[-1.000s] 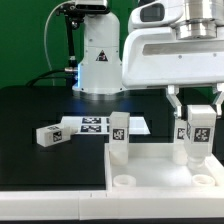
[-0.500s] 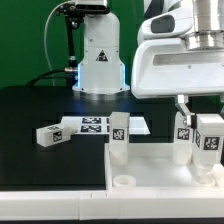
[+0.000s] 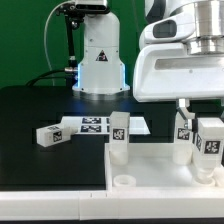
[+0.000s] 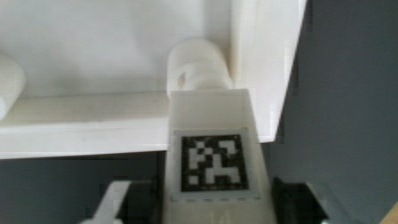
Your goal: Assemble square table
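- While the arm hangs at the exterior view's right edge, the item farthest from the gripper [image 3: 208, 120] toward that view's left is a loose leg [image 3: 48, 134], lying on its side on the black table [image 3: 40, 170].
- Next, closer to the gripper, the marker board [image 3: 92, 124] lies flat, with the robot base [image 3: 98, 55] behind it.
- The white tabletop [image 3: 150, 168] lies rim up, below the gripper and toward that view's left of it.
- A second leg [image 3: 118, 136] stands upright at the tabletop's far corner, well apart from the gripper.
- A third leg [image 3: 183, 136] stands upright just beside the gripper.
- The gripper is clamped on the held leg [image 3: 211, 140], which is upright with its tag facing out.
- In the wrist view the fingers [image 4: 118, 203] flank this leg [image 4: 214, 150], whose end points at the tabletop's corner; I cannot tell whether it is seated.
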Tool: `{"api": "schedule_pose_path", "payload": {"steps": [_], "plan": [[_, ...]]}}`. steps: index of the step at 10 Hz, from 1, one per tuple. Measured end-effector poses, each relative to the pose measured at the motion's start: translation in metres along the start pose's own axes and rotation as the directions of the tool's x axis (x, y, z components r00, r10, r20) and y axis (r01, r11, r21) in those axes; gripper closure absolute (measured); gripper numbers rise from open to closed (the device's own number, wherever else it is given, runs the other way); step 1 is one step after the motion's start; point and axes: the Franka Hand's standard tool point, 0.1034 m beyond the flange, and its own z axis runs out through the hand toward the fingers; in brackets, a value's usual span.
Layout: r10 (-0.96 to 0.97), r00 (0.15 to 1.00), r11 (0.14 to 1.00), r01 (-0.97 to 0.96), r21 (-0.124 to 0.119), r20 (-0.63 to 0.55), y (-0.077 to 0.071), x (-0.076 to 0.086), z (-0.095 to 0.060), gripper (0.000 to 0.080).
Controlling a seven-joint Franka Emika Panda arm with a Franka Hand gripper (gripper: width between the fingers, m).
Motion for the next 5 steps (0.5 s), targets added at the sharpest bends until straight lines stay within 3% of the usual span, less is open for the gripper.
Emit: {"api": "schedule_pose_path", "payload": {"steps": [5], "plan": [[-0.007,1.0,1.0,0.006,-0.008,-0.016,0.003,-0.006,0.013,0.0514]]}}
